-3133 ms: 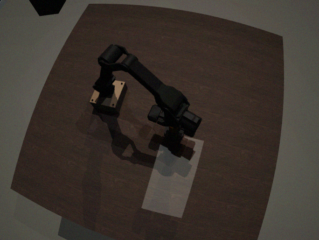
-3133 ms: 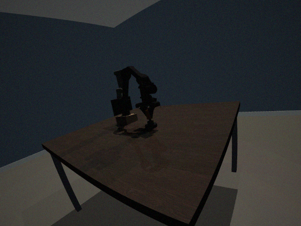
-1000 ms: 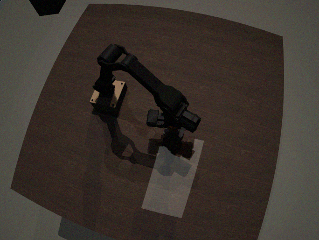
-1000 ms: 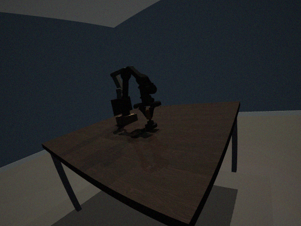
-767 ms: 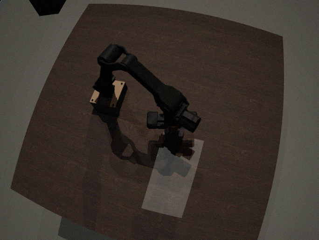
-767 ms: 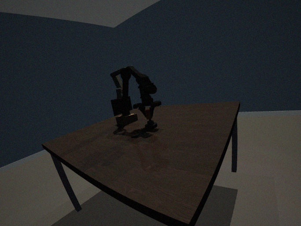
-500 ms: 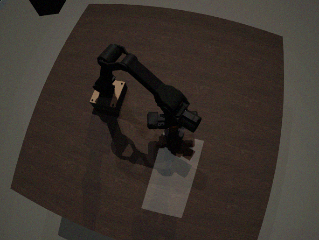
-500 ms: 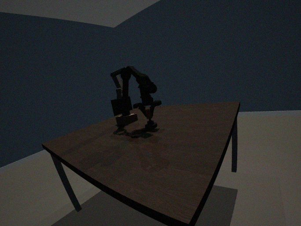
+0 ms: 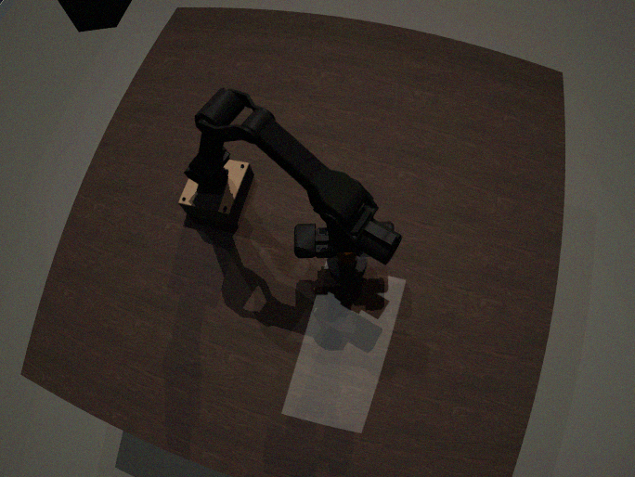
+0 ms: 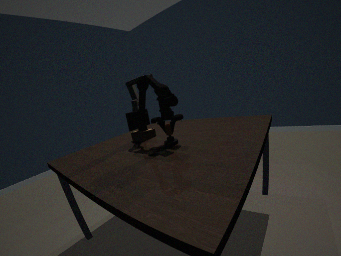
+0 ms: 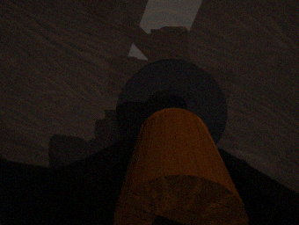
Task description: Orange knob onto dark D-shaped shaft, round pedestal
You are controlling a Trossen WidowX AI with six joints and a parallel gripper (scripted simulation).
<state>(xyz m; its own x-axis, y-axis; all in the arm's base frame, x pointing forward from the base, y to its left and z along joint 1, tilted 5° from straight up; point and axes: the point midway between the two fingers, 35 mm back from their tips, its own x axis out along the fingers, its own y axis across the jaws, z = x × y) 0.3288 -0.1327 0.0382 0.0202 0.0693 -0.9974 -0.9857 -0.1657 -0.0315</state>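
My gripper [image 9: 347, 265] [image 10: 169, 132] is shut on the orange knob [image 9: 347, 258] [image 10: 167, 128] [image 11: 178, 145], with a finger on either side of it. The knob is roughly upright above the round pedestal [image 10: 171, 142] [image 11: 208, 94], whose dark disc shows beyond the knob in the wrist view. In the exterior view a gap shows between the gripper's wide body and the pedestal, and the fingertips are just over the pedestal's centre. The knob and the dark fingers hide the shaft, so its flat side and whether the knob touches it cannot be told.
A pale rectangular patch [image 9: 328, 392] [image 11: 173, 13] lies on the wooden table [image 9: 461, 205] [image 10: 193, 192] by the pedestal. The arm's base block [image 9: 236, 184] [image 10: 143, 134] stands to the left of the pedestal in the top and exterior views. Dark arm shadows fall around the pedestal.
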